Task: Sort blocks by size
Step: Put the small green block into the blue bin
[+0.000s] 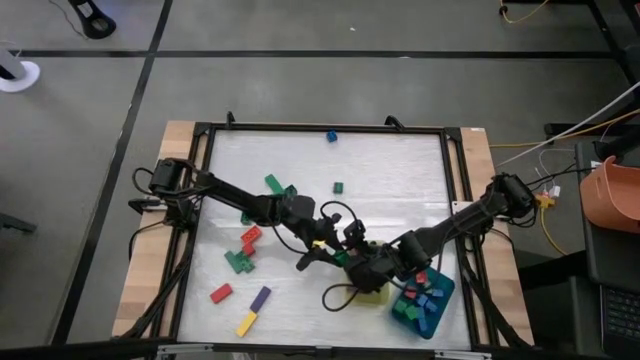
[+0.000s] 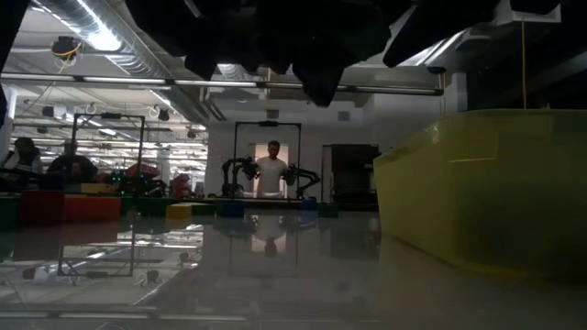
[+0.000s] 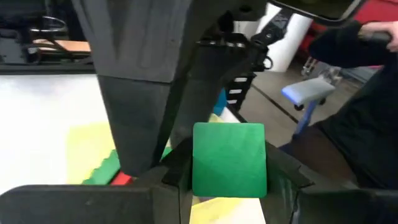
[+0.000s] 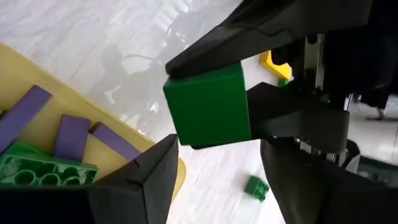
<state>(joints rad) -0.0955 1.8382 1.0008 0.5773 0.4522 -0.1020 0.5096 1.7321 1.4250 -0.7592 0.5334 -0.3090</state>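
Note:
A green block (image 3: 229, 158) is held in my left gripper (image 3: 229, 169), which has reached in from the table's left to a spot beside the yellow tray (image 1: 375, 294). The right wrist view shows the same block (image 4: 208, 106) hanging clear above the table. My right gripper (image 4: 217, 158) stands open just short of this block, over the yellow tray's edge, with nothing between its fingers. In the high view both grippers meet near the table's front middle (image 1: 352, 258). The yellow tray (image 4: 93, 155) holds purple and green blocks. My left gripper pinches the green block by two opposite faces (image 3: 200, 163) between its two fingers (image 3: 174, 171). The fingers come roughly level from the table's left. The block is lifted clear of the table, one square face toward the wrist camera.
A teal tray (image 1: 442, 298) with several blocks stands at the front right. Loose blocks lie on the table: green ones (image 1: 272, 184), a blue one (image 1: 331, 136), a red and green cluster (image 1: 245, 250), then red (image 1: 221, 293), purple (image 1: 260, 297) and yellow (image 1: 247, 323).

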